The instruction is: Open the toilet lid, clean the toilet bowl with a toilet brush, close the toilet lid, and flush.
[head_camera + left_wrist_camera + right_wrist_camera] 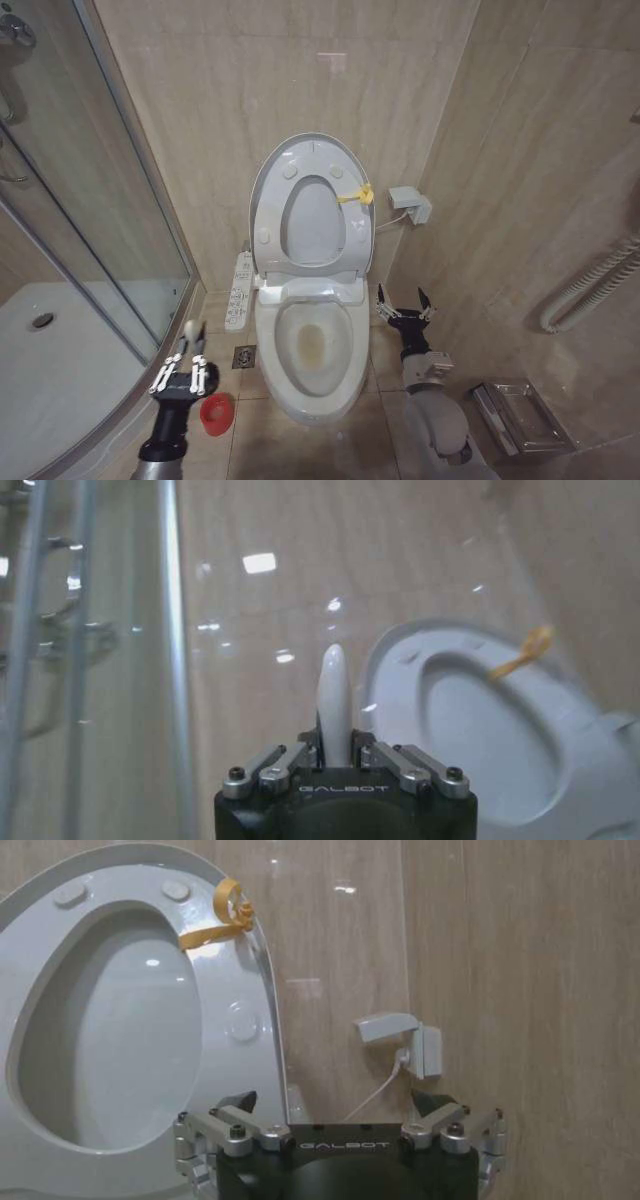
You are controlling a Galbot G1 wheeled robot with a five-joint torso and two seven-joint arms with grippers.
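Where fingers meet, GALBOT lettering on left pincer (336, 761)

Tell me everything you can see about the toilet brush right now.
The toilet brush shows as a thin, smooth white handle with a rounded tip, plastic by its look. It stands roughly upright, clamped between the jaws of the left gripper, left of the toilet bowl beside the shower glass. Its round red head sits on the floor tiles just below the gripper. The brush head is in plain view.

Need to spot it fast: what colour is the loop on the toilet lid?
Yellow loop, clearest in the right wrist view.
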